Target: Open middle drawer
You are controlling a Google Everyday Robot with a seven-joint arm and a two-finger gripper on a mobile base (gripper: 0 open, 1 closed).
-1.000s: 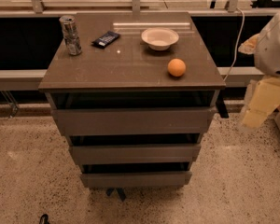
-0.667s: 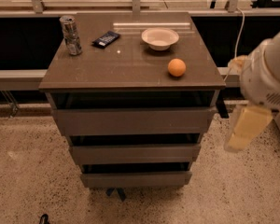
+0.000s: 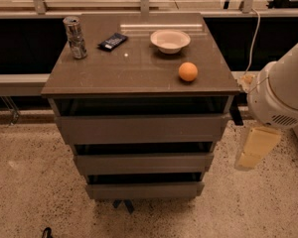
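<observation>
Lowered and drawn leftward since a second ago, claw hanging in air, touching nothing; fully released. Left of it, near and about level: middle drawer, front untouched, seemingly not pulled out. Nothing done yet; reaching, gripping, pulling all left.

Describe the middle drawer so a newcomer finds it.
Find the grey-brown cabinet with an orange on top; three drawer fronts stack below. The middle drawer is the second front, narrower than the top drawer, wider than the bottom drawer. The gripper hangs right of the cabinet.
</observation>
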